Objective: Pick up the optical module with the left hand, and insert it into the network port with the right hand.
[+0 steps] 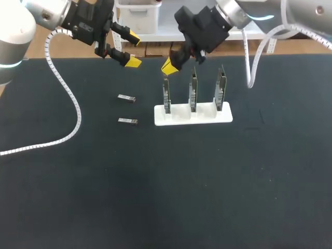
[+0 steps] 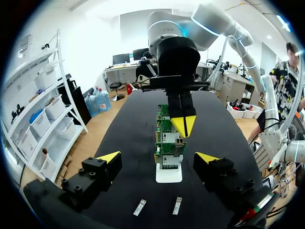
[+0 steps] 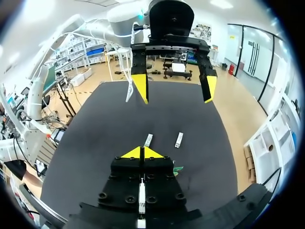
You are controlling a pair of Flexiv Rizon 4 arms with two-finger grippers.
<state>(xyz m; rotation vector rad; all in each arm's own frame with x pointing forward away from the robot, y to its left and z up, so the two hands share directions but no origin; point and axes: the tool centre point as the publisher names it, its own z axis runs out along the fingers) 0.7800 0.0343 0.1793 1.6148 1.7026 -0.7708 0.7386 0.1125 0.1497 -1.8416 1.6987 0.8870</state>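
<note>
Nearest on the dark tabletop [image 1: 155,197]: nearer optical module [image 1: 127,121] and farther optical module [image 1: 126,98], flat and ungripped, left of the white holder [image 1: 179,118] with three upright port boards [image 1: 193,93]. Beyond, left pincer [image 1: 133,50] spread wide, empty; right pincer [image 1: 170,66] pinched closed just above the leftmost board.

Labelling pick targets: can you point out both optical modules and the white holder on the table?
upper optical module [image 1: 126,98]: head view, middle of its body.
lower optical module [image 1: 127,121]: head view, middle of its body.
white holder [image 1: 179,120]: head view, bare front strip of its base.
</note>
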